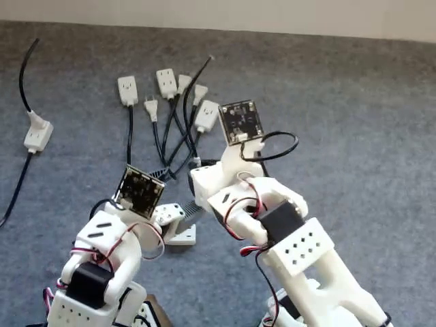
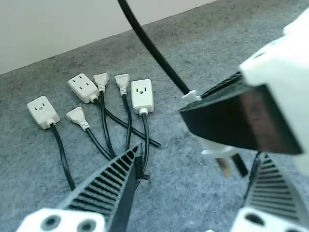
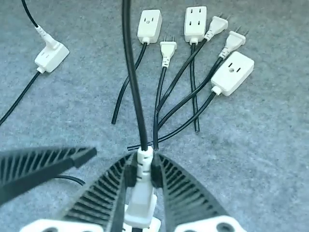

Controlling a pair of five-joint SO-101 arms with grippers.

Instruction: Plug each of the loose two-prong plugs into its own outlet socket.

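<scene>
Three white sockets and three loose plugs lie in a fan on the gray desk (image 1: 354, 102). The square socket (image 3: 232, 72) is the one nearest the arms. The first plug (image 3: 235, 39) lies just beside it. The second plug (image 3: 216, 25) is just past that, next to the double socket (image 3: 195, 23). The third plug (image 3: 168, 48) lies between the double socket and the small socket (image 3: 149, 25). Every socket's slots are in plain sight. The far socket (image 3: 50, 55) lies well apart from the square socket.

The right gripper (image 3: 143, 162) has its jaws clamped on a white held plug (image 3: 141, 193). Its black cord (image 3: 133, 87) runs past the square socket. The left gripper (image 2: 199, 157) has its jaws wide apart, with the held plug's prongs seen between them. I cannot tell if they touch.

Behind the square socket, the desk meets a pale wall (image 1: 272, 13). Wide gray desk lies beside it.
</scene>
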